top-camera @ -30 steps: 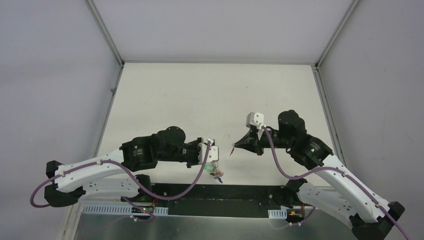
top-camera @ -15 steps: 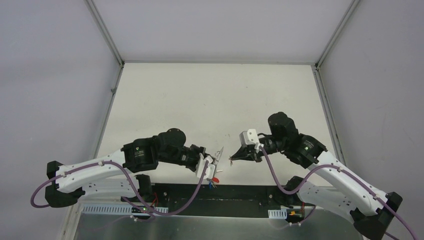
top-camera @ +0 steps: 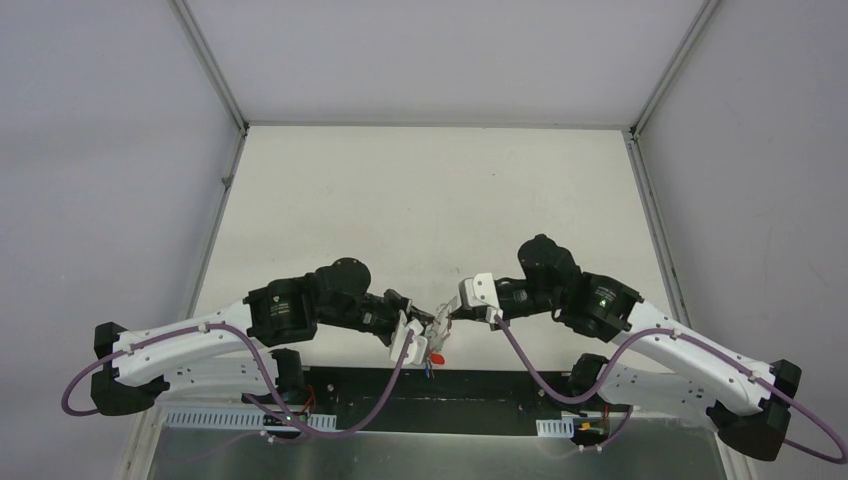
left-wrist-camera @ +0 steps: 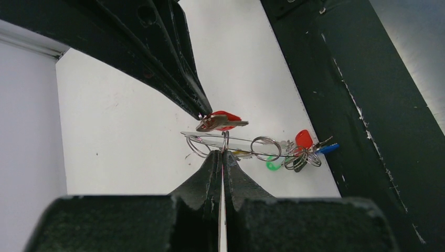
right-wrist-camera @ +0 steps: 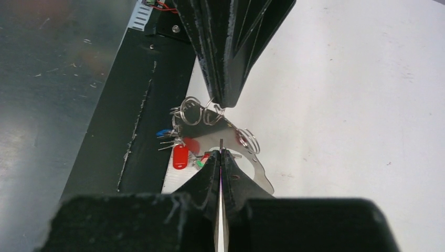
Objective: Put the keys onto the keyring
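My L jaws clenched on keyring (left-wrist-camera: 239, 139), keys (left-wrist-camera: 303, 140) dangling; R jaws grip red-headed key (left-wrist-camera: 224, 117), prob touching keyring, above tabletop (left-wrist-camera: 120, 131).

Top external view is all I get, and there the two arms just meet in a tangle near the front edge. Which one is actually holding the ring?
Observer: The left fingers are shut on the keyring, a flat metal plate seen nearly edge-on in the left wrist view.
Operator: And what is the other arm doing?
Observer: The right fingers pinch a key with a red head, held just above the plate. I cannot tell whether they touch.
Operator: Are any keys on it already?
Observer: It seems so. A bunch with red, blue and green heads hangs at the plate's far end on small split rings.
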`<control>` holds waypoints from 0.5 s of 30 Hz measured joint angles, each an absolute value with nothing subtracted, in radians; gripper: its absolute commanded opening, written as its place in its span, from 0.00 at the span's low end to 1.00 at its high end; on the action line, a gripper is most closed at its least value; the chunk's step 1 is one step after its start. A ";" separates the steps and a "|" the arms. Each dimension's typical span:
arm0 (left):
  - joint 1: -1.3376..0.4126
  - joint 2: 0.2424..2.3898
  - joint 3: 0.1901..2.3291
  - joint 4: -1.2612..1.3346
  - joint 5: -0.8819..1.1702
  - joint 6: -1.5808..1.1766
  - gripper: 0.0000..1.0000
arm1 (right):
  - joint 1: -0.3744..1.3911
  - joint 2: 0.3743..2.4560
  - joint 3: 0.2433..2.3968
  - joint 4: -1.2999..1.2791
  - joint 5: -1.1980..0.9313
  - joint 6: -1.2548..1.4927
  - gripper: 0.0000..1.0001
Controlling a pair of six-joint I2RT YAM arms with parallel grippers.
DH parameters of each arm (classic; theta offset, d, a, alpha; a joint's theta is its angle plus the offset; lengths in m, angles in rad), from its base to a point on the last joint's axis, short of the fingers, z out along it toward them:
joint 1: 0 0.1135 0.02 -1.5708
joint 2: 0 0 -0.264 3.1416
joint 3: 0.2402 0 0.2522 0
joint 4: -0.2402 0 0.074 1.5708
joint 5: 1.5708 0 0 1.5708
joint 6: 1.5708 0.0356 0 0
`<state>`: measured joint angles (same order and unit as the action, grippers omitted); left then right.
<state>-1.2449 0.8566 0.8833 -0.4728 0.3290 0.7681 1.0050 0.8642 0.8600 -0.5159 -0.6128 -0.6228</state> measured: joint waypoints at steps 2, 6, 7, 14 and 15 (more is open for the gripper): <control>-1.245 0.857 0.883 -0.470 0.338 0.767 0.00 | 1.016 0.867 0.860 -0.506 -0.590 -0.624 0.00; -1.251 0.857 0.883 -0.469 0.347 0.749 0.00 | 1.047 0.890 0.871 -0.497 -0.553 -0.628 0.00; -1.251 0.857 0.883 -0.469 0.348 0.746 0.00 | 1.052 0.894 0.873 -0.495 -0.547 -0.630 0.00; -1.251 0.859 0.883 -0.469 0.348 0.719 0.00 | 1.085 0.900 0.885 -0.492 -0.529 -0.646 0.00; -1.251 0.859 0.883 -0.469 0.348 0.717 0.00 | 1.090 0.900 0.886 -0.493 -0.528 -0.650 0.00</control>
<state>-1.2510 0.8593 0.8833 -0.4694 0.3485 0.7170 1.0901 0.9005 0.8864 -0.4927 -0.5278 -0.6498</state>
